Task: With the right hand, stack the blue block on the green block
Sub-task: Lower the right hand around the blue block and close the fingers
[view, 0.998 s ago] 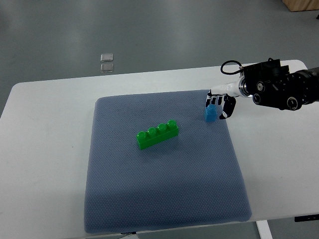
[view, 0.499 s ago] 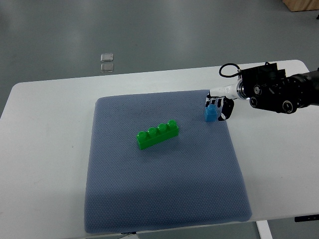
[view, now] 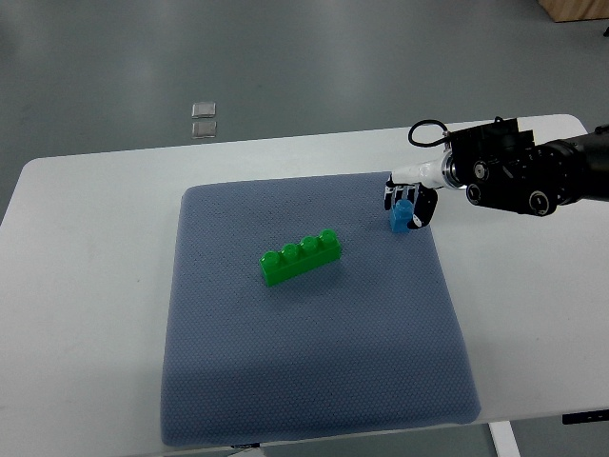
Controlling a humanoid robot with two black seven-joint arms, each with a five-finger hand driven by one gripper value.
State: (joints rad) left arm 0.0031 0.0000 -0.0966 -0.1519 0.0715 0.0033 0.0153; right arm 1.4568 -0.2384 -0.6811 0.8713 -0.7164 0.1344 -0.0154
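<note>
Right hand (view: pixel 407 202) reaches in from right edge; fingers (view: pixel 392 196) curled around 1 small blue block (view: pixel 401 217), gripping it from above and both sides. Block sits between fingers, at or just above far right part of blue-grey mat (view: pixel 314 381); contact with mat unclear. 1 green block (view: pixel 302 256), 4 studs, lies well left of fingers and nearer camera, long axis running lower-left to upper-right. Mat on white desk (view: pixel 86 286).

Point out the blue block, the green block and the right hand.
blue block (view: pixel 401 219): top view, its front face below the fingers.
green block (view: pixel 302 258): top view, middle of its long body.
right hand (view: pixel 407 204): top view, middle of the hand around the blue block.
</note>
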